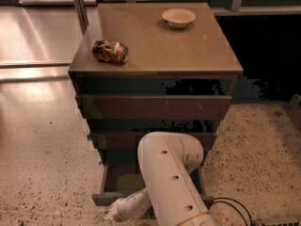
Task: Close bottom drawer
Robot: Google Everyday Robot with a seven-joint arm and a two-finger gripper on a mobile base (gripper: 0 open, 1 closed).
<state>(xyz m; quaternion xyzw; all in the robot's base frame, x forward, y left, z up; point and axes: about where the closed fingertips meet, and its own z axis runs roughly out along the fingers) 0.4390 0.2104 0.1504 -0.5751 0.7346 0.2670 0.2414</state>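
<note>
Hovering low, the gripper point(113, 214) sits just outside the open bottom drawer point(101, 199), whose front runs crosswise beyond it; its grip state cannot be told.

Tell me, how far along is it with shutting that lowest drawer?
Only a little looks done yet: the bottom drawer stands pulled out, floor showing. In hand: the pincer sits low by its front edge. Left: pushing it all the way in.

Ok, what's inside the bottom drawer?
In the bottom drawer, only bare grey-green floor shows, on the picture's left; the arm covers the rest. The gripper sits by its front edge.
</note>
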